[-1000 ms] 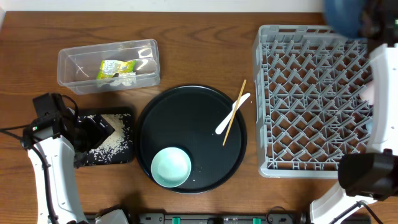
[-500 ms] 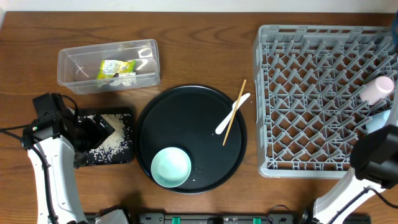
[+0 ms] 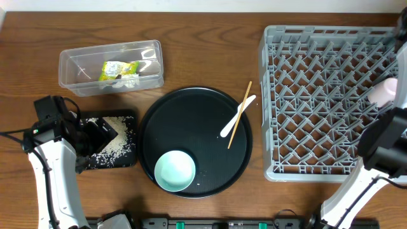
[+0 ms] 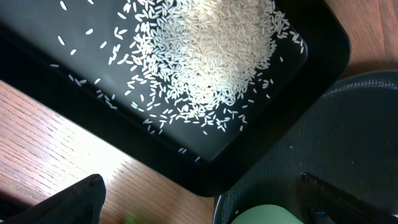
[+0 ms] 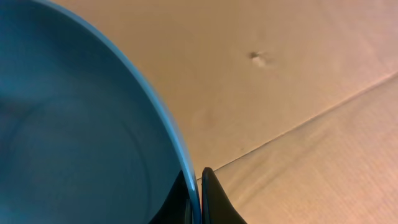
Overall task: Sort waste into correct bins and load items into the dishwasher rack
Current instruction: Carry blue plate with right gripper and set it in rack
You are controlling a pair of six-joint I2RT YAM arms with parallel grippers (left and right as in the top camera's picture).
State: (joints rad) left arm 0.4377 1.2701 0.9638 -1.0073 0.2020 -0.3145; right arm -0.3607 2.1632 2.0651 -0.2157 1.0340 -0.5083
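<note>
Right wrist, right end effector (image 5: 198, 186) clenched on blue bowl (image 5: 74, 124) rim, beige surface (image 5: 280, 74) behind

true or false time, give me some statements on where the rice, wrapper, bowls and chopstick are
1. The rice lies in the shallow black tray. True.
2. The mint-green bowl sits on the round black tray. True.
3. The snack wrapper lies on the round black tray. False: it is in the clear tub.
4. The chopstick lies in the clear tub. False: it lies on the round black tray, crossing the white utensil.
5. The right claw grips the blue bowl by its rim. True.
6. The left claw is shut. False: it is open.
</note>
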